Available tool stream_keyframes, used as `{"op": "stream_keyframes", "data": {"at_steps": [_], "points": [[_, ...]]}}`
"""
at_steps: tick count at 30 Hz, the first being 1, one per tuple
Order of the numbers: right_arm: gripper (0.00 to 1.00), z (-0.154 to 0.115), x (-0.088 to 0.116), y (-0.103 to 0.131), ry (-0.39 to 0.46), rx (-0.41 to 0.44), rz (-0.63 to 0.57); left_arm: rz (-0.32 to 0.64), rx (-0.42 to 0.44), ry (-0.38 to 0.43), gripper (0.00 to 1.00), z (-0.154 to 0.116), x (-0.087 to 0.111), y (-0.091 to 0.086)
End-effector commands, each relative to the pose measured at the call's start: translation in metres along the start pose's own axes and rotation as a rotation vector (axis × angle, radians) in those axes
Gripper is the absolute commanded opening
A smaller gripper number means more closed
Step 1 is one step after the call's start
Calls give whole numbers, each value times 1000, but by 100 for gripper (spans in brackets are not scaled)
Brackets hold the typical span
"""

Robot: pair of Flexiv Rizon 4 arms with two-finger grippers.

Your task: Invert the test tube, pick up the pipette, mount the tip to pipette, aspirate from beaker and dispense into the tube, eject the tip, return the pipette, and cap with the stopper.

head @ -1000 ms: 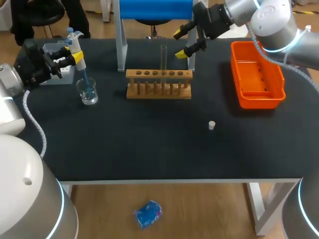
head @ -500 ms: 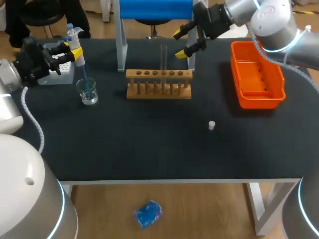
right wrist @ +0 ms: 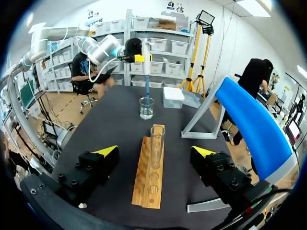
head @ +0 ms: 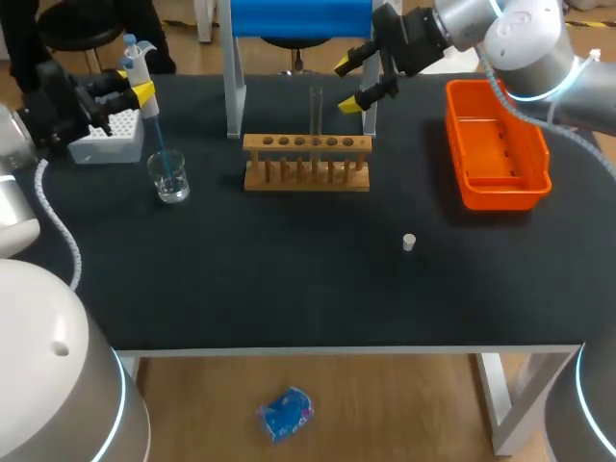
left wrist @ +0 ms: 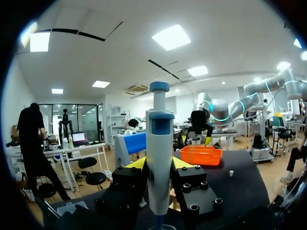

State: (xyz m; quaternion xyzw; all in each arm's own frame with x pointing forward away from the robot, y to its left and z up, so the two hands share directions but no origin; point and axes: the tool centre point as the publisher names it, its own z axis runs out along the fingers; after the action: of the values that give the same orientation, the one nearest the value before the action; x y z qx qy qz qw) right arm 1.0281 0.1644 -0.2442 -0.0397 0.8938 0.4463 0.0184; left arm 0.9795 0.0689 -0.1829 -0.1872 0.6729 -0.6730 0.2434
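Left jaws clamp the pipette (head: 142, 89) upright, tip (head: 162, 159) in the beaker (head: 170, 180) at ten o'clock; a straight lift should spare the glass. Right jaws gape near the twelve-o'clock test tube (head: 316, 108).

Pipette (head: 141, 79) stood upright upper left, blue tip (head: 160, 156) dipped in glass beaker (head: 170, 180), test tube (head: 316, 111) upright upper centre, white stopper (head: 409, 242) lay right of centre.

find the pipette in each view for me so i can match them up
Head view: pipette at far left, in the left gripper, over the beaker.
Left wrist view: pipette upright between its own fingers.
Right wrist view: pipette at the table's far end, above the beaker, beyond the rack.
Shared landmark: the blue panel.
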Motion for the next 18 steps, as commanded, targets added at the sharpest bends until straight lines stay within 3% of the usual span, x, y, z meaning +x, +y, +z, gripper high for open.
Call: {"op": "stream_keyframes", "data": {"at_steps": [1,12,18], "points": [[100,-1,0,0,2,2,0,2,-4,-1,0,-1,1,-4],[100,-1,0,0,2,2,0,-1,3,0,0,-1,4,-5],[100,-1,0,0,2,2,0,16,0,5,0,-1,4,-21]]}}
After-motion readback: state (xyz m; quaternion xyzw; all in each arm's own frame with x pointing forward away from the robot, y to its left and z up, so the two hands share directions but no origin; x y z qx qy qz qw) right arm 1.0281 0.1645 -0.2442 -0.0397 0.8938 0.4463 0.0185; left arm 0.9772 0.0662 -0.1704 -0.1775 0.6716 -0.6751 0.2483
